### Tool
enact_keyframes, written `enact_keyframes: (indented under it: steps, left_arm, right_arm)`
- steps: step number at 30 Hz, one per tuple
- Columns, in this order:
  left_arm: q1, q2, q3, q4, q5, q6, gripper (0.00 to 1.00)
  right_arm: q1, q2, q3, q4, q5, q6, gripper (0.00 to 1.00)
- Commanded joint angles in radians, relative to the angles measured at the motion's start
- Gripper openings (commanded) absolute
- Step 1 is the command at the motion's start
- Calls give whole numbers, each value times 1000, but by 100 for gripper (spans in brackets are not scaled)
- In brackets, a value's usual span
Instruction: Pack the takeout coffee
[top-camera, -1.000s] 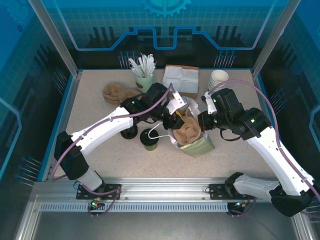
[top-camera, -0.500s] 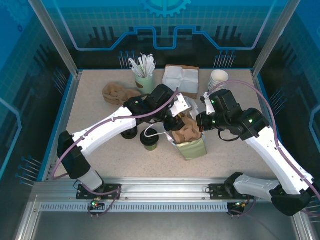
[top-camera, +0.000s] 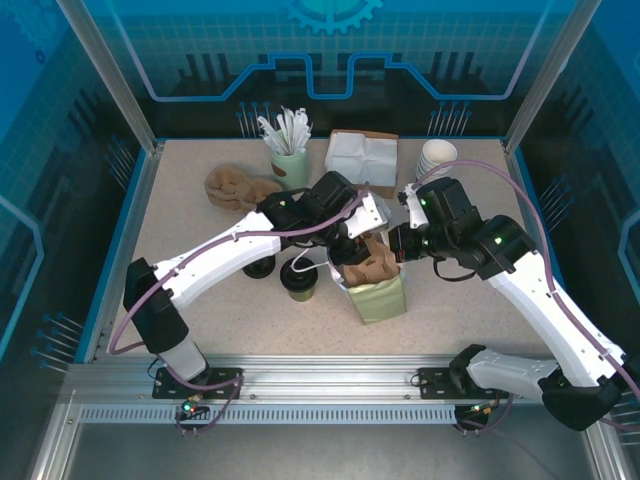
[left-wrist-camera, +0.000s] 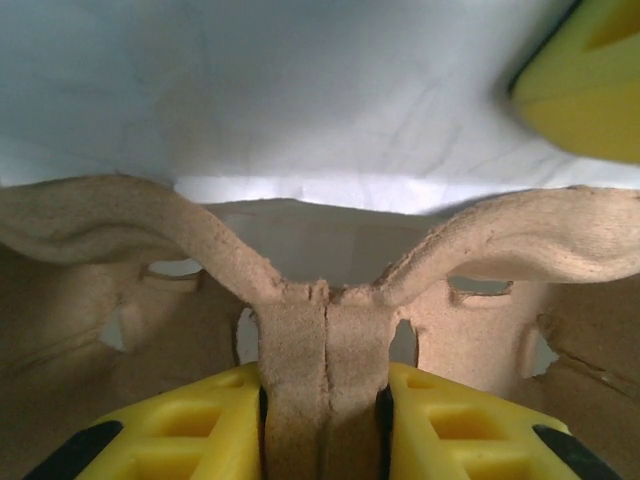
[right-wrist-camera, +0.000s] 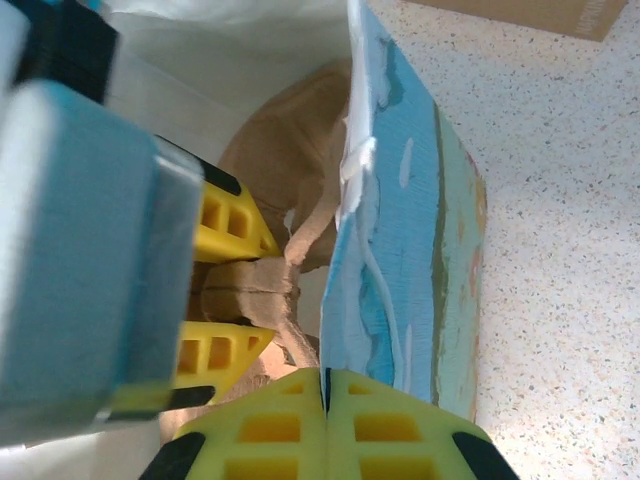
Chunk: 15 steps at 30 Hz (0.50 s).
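The right end effector (right-wrist-camera: 325, 425) is pinched together on the rim of the bag (right-wrist-camera: 410, 260), apparently to keep its mouth open. The left end effector (left-wrist-camera: 322, 430), clamped on the centre rib of the pulp carrier (left-wrist-camera: 320, 320), holds it inside the bag. The takeout coffee (top-camera: 299, 284) stands on the worktop (top-camera: 450, 315) just left of the bag, not yet packed.

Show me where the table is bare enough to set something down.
Bare: the near strip in front of the bag and takeout coffee; the patch right of the bag. Crowded: the back row from stirrer cup to cup stack, and the middle.
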Motion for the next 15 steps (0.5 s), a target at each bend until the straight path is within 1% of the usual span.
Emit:
enact_keyframes:
  steps: [1,9,15]
  left_arm:
    - [-14,19,34,-30,3,43,32]
    - [-13,44,18,-10,15,54,32]
    - [-13,71,21,-5,18,62,32]
  right_arm:
    - [18,-4,-9,50,-32,15,0]
    - [19,-18,-52,73,-23,24,0]
    - [19,-33,-68,56,37,19,0]
